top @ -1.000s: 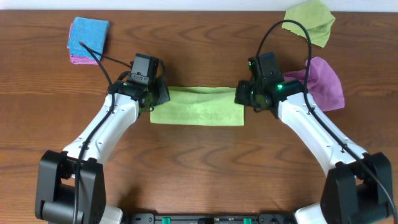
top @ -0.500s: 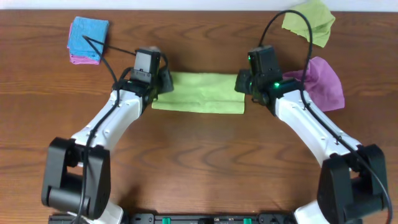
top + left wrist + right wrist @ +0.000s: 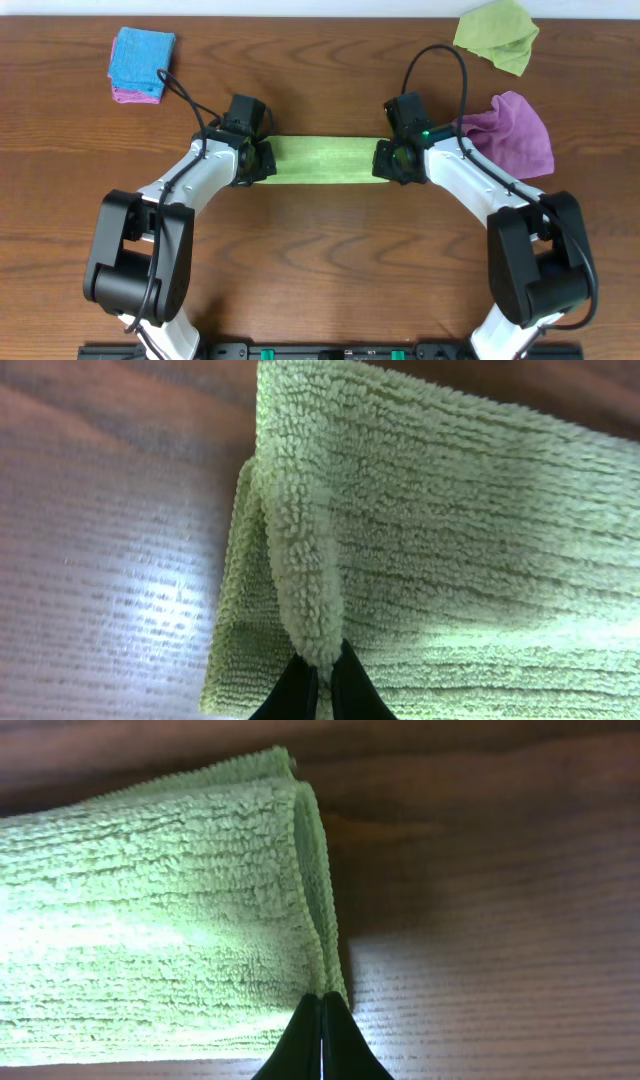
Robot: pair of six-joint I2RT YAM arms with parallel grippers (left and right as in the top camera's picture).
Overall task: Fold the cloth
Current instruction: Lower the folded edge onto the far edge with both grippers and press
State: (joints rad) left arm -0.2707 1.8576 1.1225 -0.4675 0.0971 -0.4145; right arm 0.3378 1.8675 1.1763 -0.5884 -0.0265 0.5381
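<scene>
A light green cloth (image 3: 318, 160) lies folded into a long narrow strip on the wooden table between both arms. My left gripper (image 3: 256, 165) is shut on the cloth's left edge; the left wrist view shows a pinched ridge of cloth (image 3: 300, 560) running up from the fingertips (image 3: 321, 678). My right gripper (image 3: 385, 163) is shut on the cloth's right edge; the right wrist view shows the doubled edge (image 3: 310, 870) above the closed fingertips (image 3: 321, 1020).
A blue cloth on a pink one (image 3: 140, 62) lies folded at the back left. A crumpled green cloth (image 3: 497, 34) lies at the back right, a purple cloth (image 3: 518, 132) just right of my right arm.
Both grippers have carried the cloth's left and right edges down toward the table. The cloth went from a wide rectangle to a narrow strip.
</scene>
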